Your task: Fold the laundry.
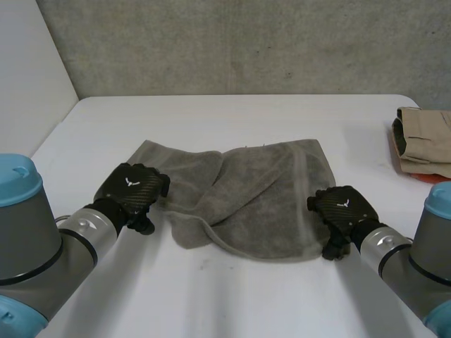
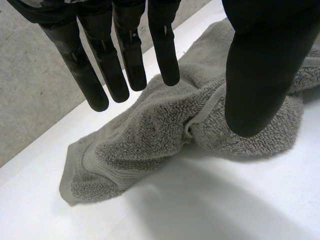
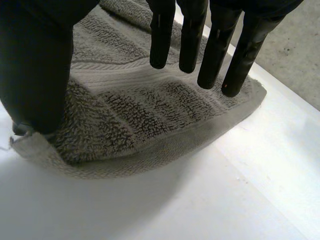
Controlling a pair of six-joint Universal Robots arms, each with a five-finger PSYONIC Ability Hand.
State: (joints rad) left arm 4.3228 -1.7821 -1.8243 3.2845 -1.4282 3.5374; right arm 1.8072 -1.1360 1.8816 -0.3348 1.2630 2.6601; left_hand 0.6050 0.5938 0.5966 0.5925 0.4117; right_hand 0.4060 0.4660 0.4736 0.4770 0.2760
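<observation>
1. Head view: left arm (image 1: 35,239) & right arm (image 1: 430,260) enter at near edge of white table (image 1: 232,303). It gives only the backs of both hands
2. Same view: left hand (image 1: 132,190) is at left edge of grey towel (image 1: 254,197), right hand (image 1: 343,211) at its near right corner
3. Left wrist view adds the finger detail: fingers (image 2: 122,65) straight, slightly spread, well apart from thumb (image 2: 257,90), all over a bunched edge w/ nothing pinched. Can't tell if thumb tip touches the pile
4. It also shows a flat towel corner on the table just past the fingertips
5. Right wrist view: fingers (image 3: 190,40) straight, close side by side, above a ribbed band. Thumb (image 3: 35,75) tip sits right at the corner, can't tell if pressing. Nothing gripped
6. Towel lies mid-table btwn the hands, long axis left-right across the robot. Right half fairly flat, left half rumpled, w/ a fold ridge slanting thru the middle
7. Far right of table: folded tan garment (image 1: 423,130) on an orange one, well apart from towel
8. Grey wall (image 1: 246,42) behind
</observation>
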